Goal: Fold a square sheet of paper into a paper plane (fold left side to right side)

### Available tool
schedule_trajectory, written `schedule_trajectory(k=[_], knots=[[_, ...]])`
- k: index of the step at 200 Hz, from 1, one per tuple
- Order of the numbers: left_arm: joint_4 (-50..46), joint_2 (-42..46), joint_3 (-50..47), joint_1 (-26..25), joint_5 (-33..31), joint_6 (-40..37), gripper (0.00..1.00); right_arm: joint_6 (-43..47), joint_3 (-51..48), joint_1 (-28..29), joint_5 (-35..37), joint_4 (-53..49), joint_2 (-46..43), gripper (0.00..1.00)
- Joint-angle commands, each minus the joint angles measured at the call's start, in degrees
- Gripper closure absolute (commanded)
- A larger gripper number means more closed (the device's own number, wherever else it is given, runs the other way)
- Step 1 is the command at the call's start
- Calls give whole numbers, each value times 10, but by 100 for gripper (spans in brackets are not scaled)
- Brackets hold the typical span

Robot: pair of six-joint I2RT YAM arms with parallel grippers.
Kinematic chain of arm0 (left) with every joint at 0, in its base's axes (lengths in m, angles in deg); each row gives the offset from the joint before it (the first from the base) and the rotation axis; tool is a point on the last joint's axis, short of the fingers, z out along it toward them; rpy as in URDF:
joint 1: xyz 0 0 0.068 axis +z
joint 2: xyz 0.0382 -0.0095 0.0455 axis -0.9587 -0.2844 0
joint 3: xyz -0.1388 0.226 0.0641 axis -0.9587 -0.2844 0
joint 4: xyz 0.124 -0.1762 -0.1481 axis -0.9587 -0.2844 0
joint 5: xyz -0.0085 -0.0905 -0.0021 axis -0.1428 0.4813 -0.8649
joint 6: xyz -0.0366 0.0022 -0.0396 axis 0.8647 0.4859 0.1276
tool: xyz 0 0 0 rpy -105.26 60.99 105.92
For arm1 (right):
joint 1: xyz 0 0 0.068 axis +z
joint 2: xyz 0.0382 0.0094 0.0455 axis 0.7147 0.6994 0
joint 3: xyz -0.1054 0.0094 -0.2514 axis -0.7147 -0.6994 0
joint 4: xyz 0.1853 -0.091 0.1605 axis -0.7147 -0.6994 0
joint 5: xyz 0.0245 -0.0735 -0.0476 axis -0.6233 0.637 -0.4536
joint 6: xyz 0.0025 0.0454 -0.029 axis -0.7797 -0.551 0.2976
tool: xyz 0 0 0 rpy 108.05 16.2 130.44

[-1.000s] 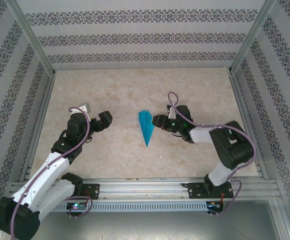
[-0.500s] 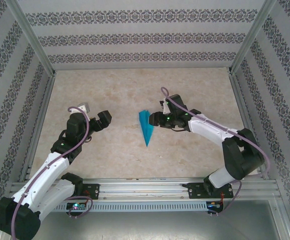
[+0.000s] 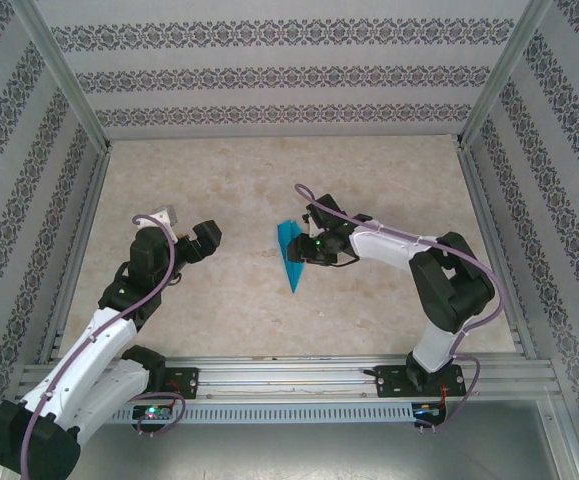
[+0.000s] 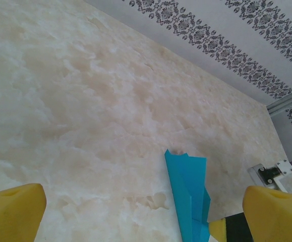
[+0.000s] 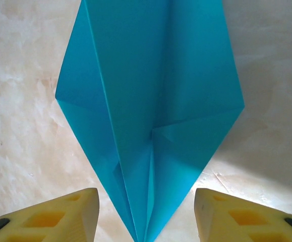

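Top external view: on the left, the left gripper point(image 3: 207, 240) stays wide open, well apart from the sheet of paper point(image 3: 291, 255). The blue paper, folded to a point, lies flat mid-table point(image 3: 369, 180). The right gripper point(image 3: 304, 248) has slid over to it. Its jaws are half open around one end, not pinching. It looks ready to grab for the next fold.

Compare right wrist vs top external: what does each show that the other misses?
Right wrist: the turquoise paper up close, its creases and layered flaps, its pointed end between the right gripper and its open yellow fingers. Top external: the left gripper, open and apart from the paper, plus the patterned walls. Shared: the paper flat on the marbled table, right gripper at it.
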Motion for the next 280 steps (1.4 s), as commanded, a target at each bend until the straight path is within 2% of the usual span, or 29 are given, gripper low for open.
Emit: schedule_trajectory(k=[1,67,173,280], knots=[[8,6,-4,11,-3,0,0,-8,20,10,10,-9,16,48],[5,8,-5,13,-3,1,0,-7,39,20,15,-15,45,55],[0,8,-7,17,-3,6,0,-3,81,46,52,-58,84,75],[2,10,-14,20,0,10,0,-3,127,73,103,-109,121,81]])
